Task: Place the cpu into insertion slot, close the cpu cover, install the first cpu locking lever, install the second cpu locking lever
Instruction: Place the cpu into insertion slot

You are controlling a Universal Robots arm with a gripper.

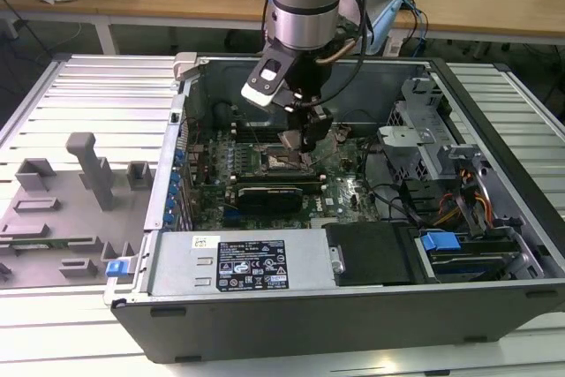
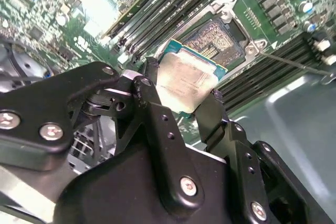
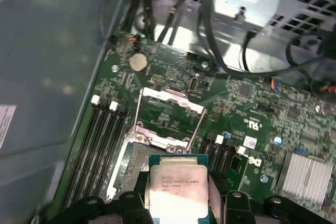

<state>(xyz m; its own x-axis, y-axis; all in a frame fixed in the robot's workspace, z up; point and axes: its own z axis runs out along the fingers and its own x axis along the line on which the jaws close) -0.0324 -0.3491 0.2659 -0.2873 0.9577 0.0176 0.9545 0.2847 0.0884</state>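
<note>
**While the cpu (image 2: 186,82) hangs over the slot (image 2: 220,38), none of the four steps is done**

At the exterior view's left, a grey fixture (image 1: 62,209) lies on the slatted worktop (image 1: 71,86), well apart from the work. Next comes the open case (image 1: 265,306) with its green board (image 1: 344,192). The hand (image 1: 309,134) reaches down into the case, just above the slot.

In the second wrist view the black fingers (image 2: 152,103) press on opposite edges of the cpu, so the hand is pinching the chip. The chip's pale metal face is turned toward the camera. It sits above the near edge of the slot, tilted as far as I can tell, and the shiny contact field beyond it lies bare. I judge the cpu not yet seated.

In the first wrist view the cover (image 3: 173,97) stands raised beyond the slot, swung clear of it, so closing it is not yet done. A thin wire lever (image 2: 294,64) runs free beside the slot in the second wrist view. It looks unlatched to me, and so both lever steps are left as well.

At the exterior view's right, a drive cage (image 1: 424,121) stands apart from the hand.
</note>
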